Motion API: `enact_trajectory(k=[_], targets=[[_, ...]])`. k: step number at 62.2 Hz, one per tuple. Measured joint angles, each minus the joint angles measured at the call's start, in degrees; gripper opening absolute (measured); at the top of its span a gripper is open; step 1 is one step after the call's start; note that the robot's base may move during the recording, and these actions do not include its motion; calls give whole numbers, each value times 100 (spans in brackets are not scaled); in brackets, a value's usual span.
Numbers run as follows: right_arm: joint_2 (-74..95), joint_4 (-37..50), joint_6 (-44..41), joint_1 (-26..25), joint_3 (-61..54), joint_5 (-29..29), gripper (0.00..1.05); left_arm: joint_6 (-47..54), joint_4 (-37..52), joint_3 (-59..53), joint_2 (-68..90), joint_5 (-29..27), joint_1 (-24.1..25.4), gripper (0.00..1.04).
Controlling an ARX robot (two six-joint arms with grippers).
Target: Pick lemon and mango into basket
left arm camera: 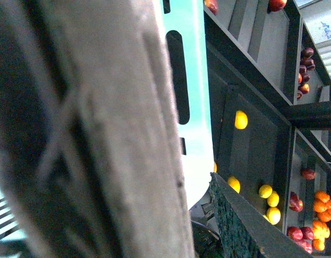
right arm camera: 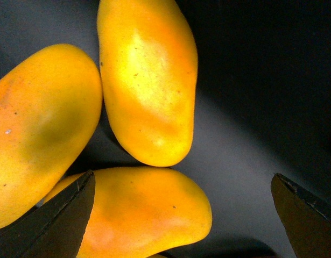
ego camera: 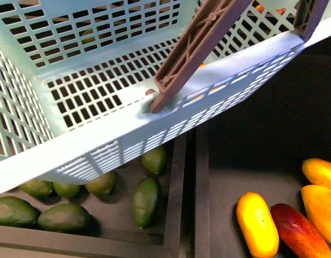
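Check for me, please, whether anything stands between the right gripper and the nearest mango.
Nothing visible does. The right gripper is open and faces the mango, with no object between them. Two other mangoes lie close beside it and might crowd one finger.

Black, wedge-shaped right pincer fingertips [right arm camera: 52, 220]

Green avocados [ego camera: 146, 201] lie left (a dark red mango [ego camera: 297, 232] right).
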Motion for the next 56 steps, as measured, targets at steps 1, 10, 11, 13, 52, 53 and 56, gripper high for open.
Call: enact_trajectory(k=[1, 10, 11, 13, 52, 53, 56], targets=[[15, -42, -31, 13, 22, -9, 96, 2, 0, 0, 0, -2, 2, 26], [96, -348, -136, 85, 107, -103, 96, 0, 0, 0, 0, 2, 2, 26], [109, -396, -173, 92, 116, -107, 96, 0, 0, 0, 0, 4, 2, 26], [120, -435, -205, 96, 125, -107, 96, -2, 0, 0, 0, 15, 0, 26], [807, -393, 332, 369, 824, 20, 96, 0, 0, 0, 0, 13, 2, 26], [817, -393, 356, 376, 841, 24, 96, -2, 0, 0, 0, 17, 0, 26], [883, -393, 424, 398, 920, 66, 96, 0, 0, 0, 0, 22, 0, 26]])
